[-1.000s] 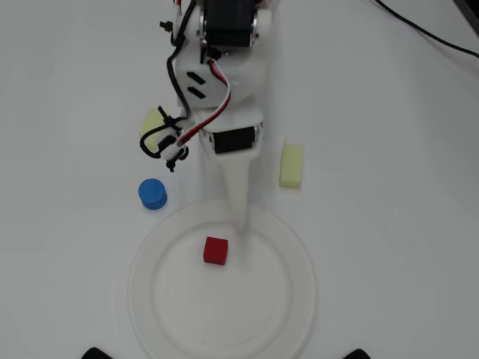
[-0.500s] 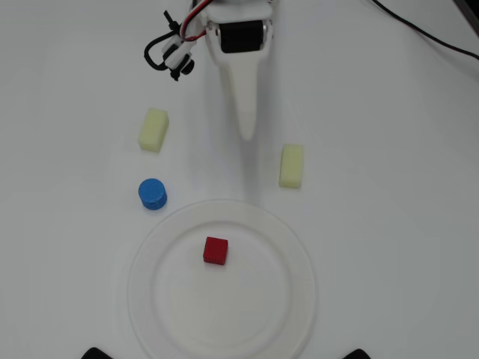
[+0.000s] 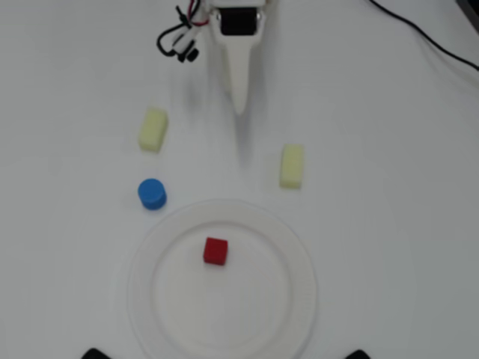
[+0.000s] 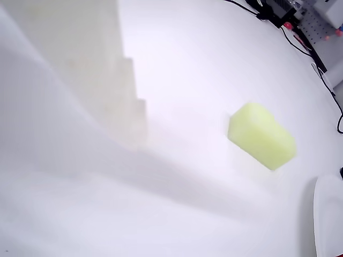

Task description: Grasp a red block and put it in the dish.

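The red block [image 3: 215, 250] lies inside the dish [image 3: 288, 250], a little left of its middle, in the overhead view. My gripper [image 3: 239, 103] is at the top of that view, well away from the dish. Its white jaws look pressed together into one tapered point with nothing between them. In the wrist view a white finger [image 4: 102, 69] fills the upper left, and only the dish's rim [image 4: 329, 214] shows at the lower right edge. The red block is almost out of the wrist view, with just a sliver at the bottom right corner.
Two pale yellow oblong blocks [image 3: 153, 129] [image 3: 292, 166] lie between the gripper and the dish; one shows in the wrist view [image 4: 261, 135]. A blue cylinder [image 3: 152, 194] stands by the dish's upper left rim. Black cables [image 3: 426, 37] run at the top right.
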